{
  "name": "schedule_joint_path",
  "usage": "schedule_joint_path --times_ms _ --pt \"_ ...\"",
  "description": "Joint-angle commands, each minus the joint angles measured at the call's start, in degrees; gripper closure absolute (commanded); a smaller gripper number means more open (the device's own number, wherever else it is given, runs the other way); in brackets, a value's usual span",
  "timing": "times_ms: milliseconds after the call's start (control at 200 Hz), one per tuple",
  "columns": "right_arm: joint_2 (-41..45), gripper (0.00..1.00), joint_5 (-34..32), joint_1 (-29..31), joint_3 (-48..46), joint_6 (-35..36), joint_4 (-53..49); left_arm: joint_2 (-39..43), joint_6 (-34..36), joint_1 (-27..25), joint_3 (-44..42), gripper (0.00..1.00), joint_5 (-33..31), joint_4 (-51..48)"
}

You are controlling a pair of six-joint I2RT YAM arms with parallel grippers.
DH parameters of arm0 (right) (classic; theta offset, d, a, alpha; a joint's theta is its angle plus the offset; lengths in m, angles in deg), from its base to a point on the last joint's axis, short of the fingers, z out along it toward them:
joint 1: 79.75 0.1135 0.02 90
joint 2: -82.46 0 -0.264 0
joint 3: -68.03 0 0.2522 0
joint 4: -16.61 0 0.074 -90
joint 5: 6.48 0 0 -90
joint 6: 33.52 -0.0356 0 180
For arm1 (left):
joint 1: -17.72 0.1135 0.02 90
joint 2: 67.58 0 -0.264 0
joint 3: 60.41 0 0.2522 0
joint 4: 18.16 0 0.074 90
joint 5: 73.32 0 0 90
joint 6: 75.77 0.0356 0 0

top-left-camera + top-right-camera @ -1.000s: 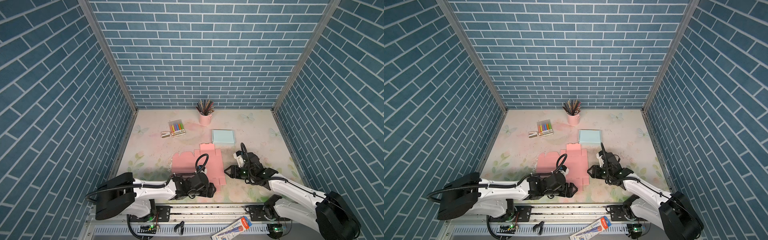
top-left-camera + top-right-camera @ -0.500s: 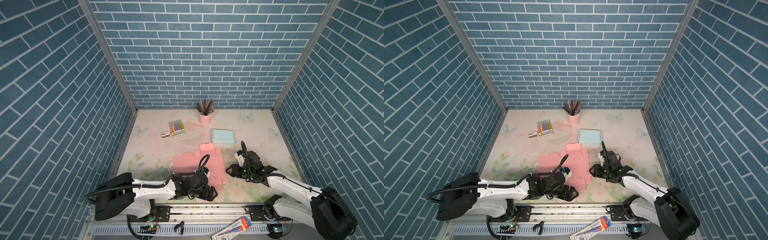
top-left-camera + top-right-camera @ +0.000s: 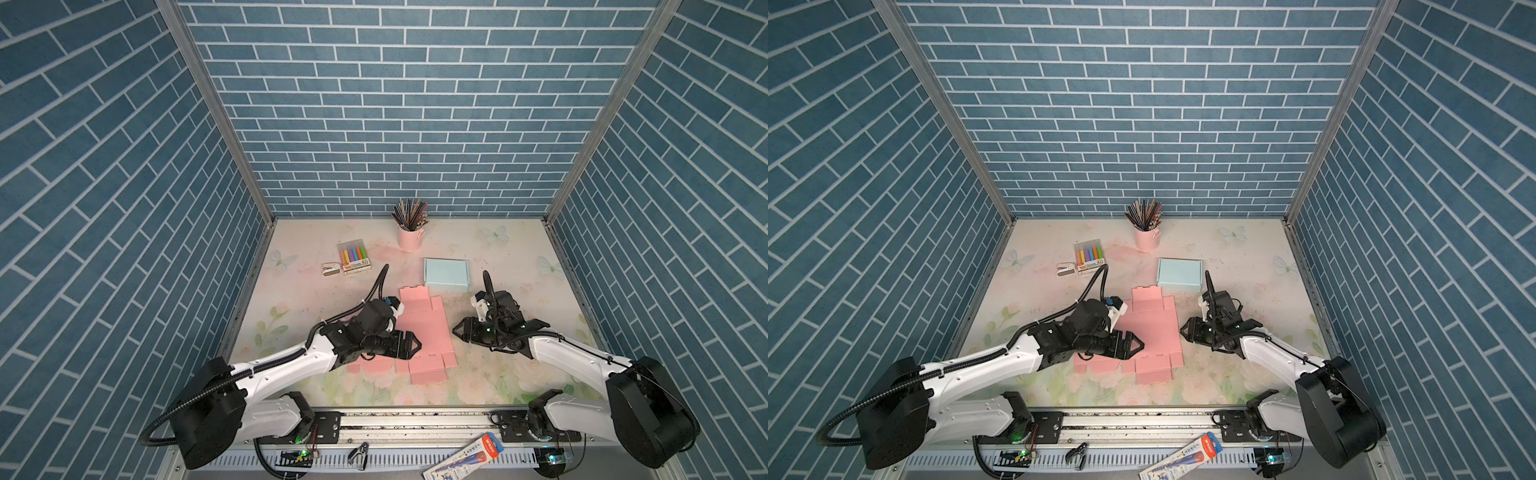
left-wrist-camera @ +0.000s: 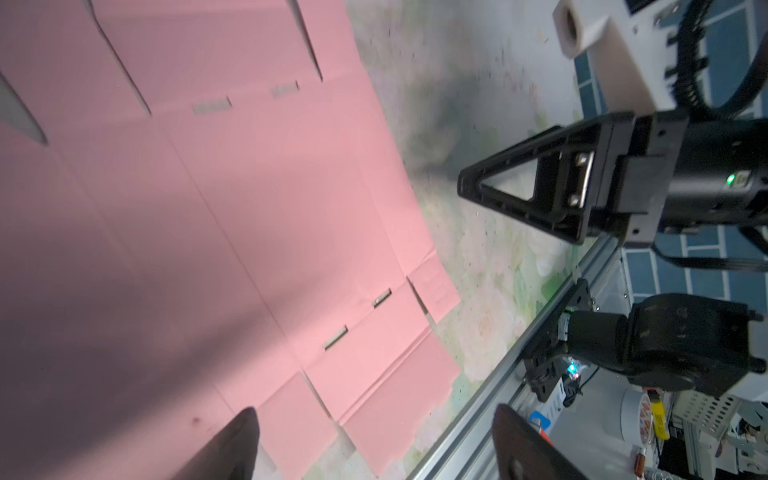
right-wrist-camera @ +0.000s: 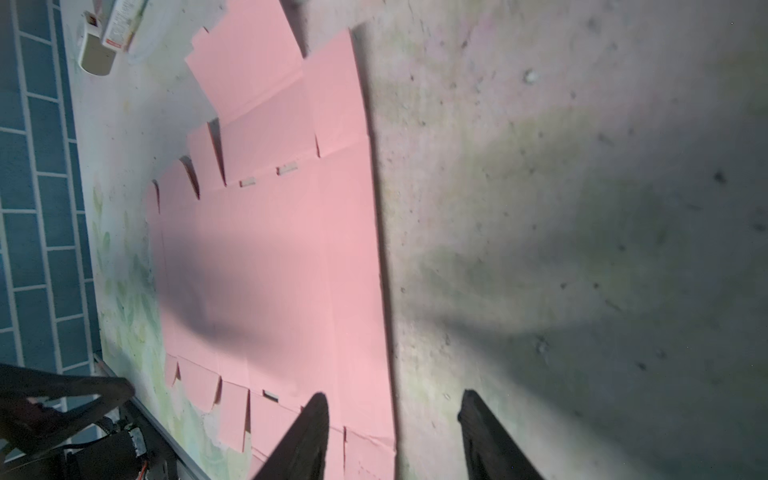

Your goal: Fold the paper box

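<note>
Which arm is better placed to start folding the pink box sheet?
Right, probably: the right gripper stands open astride the right edge of the pink sheet; the left gripper hovers open above its panels.

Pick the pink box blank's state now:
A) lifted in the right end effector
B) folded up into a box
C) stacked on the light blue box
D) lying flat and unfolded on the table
D: the pink box blank lies spread flat on the table, its flaps and slots all open in both wrist views, clear of the light blue box behind it.
</note>
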Motion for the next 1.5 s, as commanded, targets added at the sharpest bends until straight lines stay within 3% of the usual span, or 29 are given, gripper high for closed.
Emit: schedule_joint_path --times_ms 0,415,1495 --pt "-1.38 0.48 0.45 -0.23 2.62 0.40 0.88 -2.92 4.57 3.31 2.18 0.12 1.37 0.22" --pt "-4.67 0.49 1.48 -0.49 3.30 1.29 0.90 -8.48 5.76 10.06 -1.91 0.12 3.88 6.84" --pt "-12.49 0.50 6.08 -0.66 0.23 -0.65 13.42 -13.09 3.53 9.77 -3.06 0.12 4.62 10.84"
